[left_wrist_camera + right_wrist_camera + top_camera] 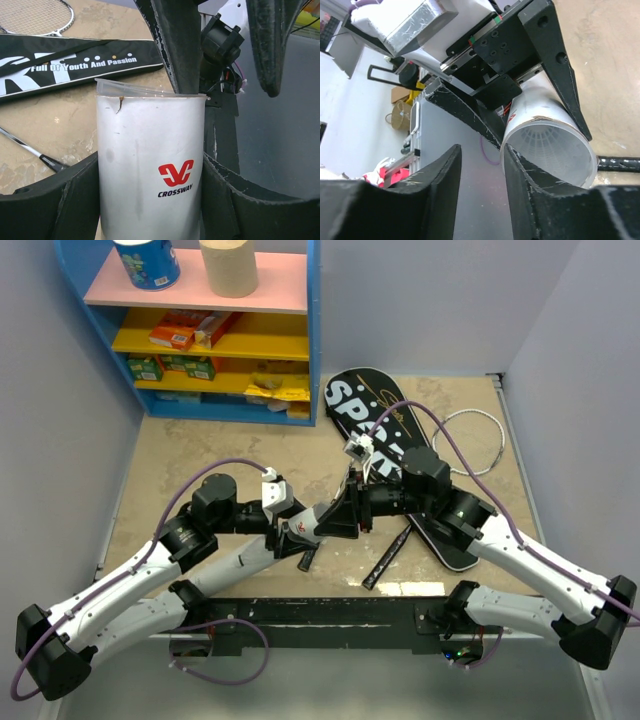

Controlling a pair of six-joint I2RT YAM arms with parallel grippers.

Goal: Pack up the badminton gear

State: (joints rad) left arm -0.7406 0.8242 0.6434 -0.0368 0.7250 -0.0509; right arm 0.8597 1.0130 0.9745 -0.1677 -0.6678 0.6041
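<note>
Packing looks barely begun. The white tube (145,125) is held up over the bench (200,450), the black SPORT bag (370,410) lies flat beyond it, and one white racket frame (477,440) and two black handles (390,560) lie outside the bag, so everything has yet to go in. The left hand (150,165) is spread wide and clamped around the tube near its open end. The right hand (481,155) is partly open and holds nothing, with one finger at the tube's rim.
</note>
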